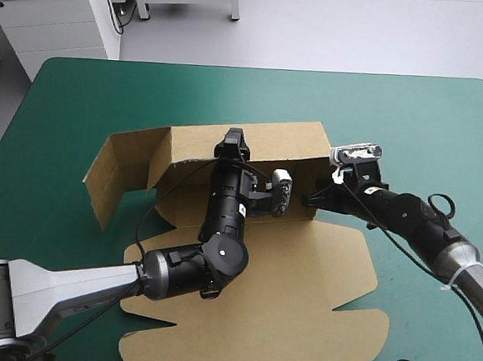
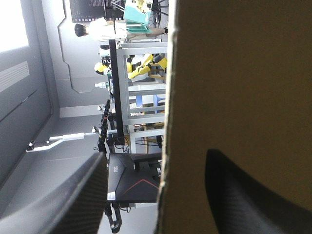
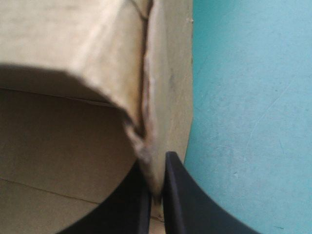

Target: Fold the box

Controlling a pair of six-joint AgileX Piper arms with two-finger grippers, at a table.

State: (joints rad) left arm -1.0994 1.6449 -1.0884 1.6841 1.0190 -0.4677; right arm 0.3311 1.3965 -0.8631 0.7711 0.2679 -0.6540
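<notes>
The brown box (image 1: pixel 301 277) lies mid-table as a cut sheet, its back wall (image 1: pixel 269 145) and left wall (image 1: pixel 108 174) raised and the front flaps flat. My left gripper (image 1: pixel 233 140) sits over the top edge of the back wall. In the left wrist view this gripper (image 2: pixel 156 158) is open, one black finger (image 2: pixel 73 204) on each side of the board (image 2: pixel 234 87). My right gripper (image 1: pixel 314 200) is at the right end of the back wall. There the right gripper (image 3: pixel 155 168) is shut on the box's folded corner edge (image 3: pixel 161 87).
Bare teal-green cover (image 1: pixel 397 117) shows beyond the box toward the far edge and on its right side (image 3: pixel 253 97). The sheet's front flaps (image 1: pixel 212 345) reach almost to the table's near edge.
</notes>
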